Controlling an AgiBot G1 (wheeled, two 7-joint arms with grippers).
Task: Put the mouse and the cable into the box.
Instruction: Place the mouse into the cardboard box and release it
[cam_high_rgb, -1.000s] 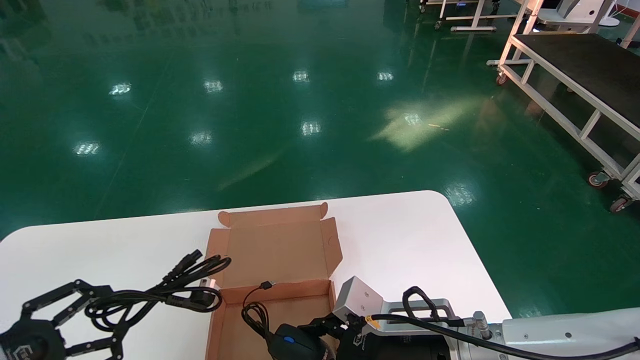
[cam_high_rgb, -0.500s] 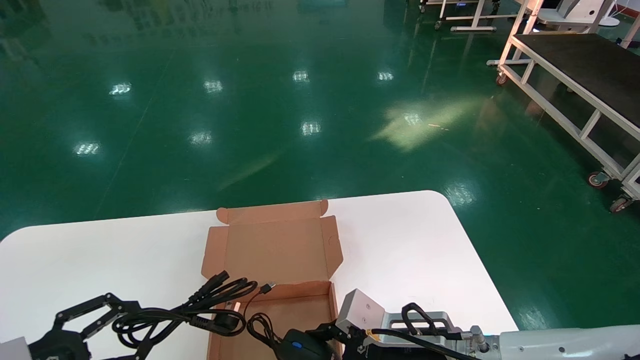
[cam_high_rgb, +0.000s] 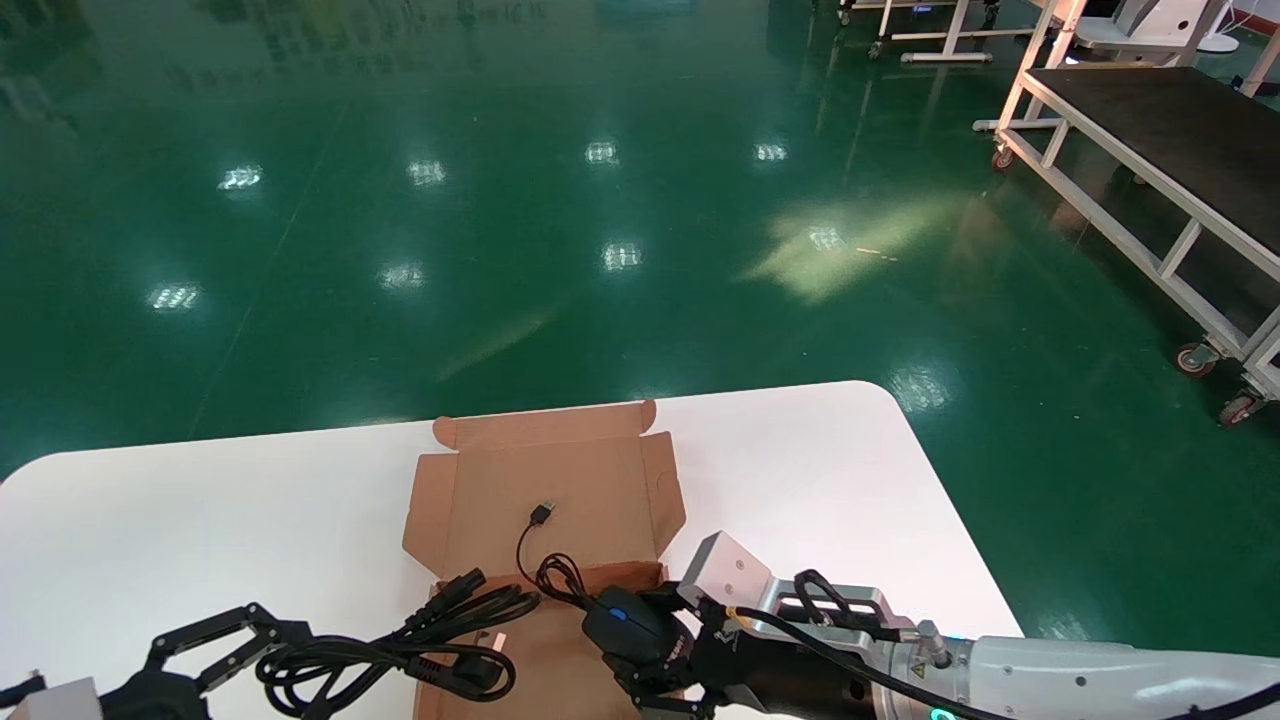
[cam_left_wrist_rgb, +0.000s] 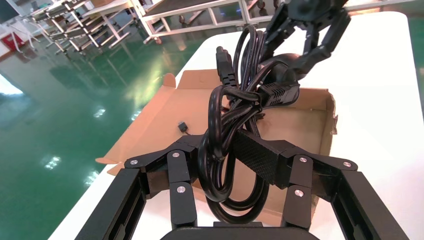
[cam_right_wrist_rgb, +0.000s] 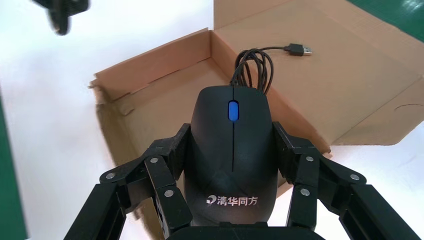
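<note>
Black right jaws hold mouse (cam_high_rgb: 628, 626) over box (cam_high_rgb: 470, 505), left jaws cable (cam_high_rgb: 400, 657).

You're looking at a right arm (cam_high_rgb: 1080, 675) with a smooth white shell that ends in a black wrist body. On top of it sits a bare silver bracket (cam_high_rgb: 735, 590) with two small screw heads. A black wrist lead (cam_high_rgb: 806, 588) loops behind the bracket, wearing a yellow tag (cam_high_rgb: 737, 637). A green light (cam_high_rgb: 940, 713) glows at the shell's edge. The right gripper (cam_right_wrist_rgb: 232, 145) is matte black, its fingers (cam_right_wrist_rgb: 160, 175) built from linked bars joined by silver rivets. The left gripper (cam_left_wrist_rgb: 220, 155) matches, and one fingertip pad (cam_left_wrist_rgb: 257, 155) carries a fine knurled texture.
</note>
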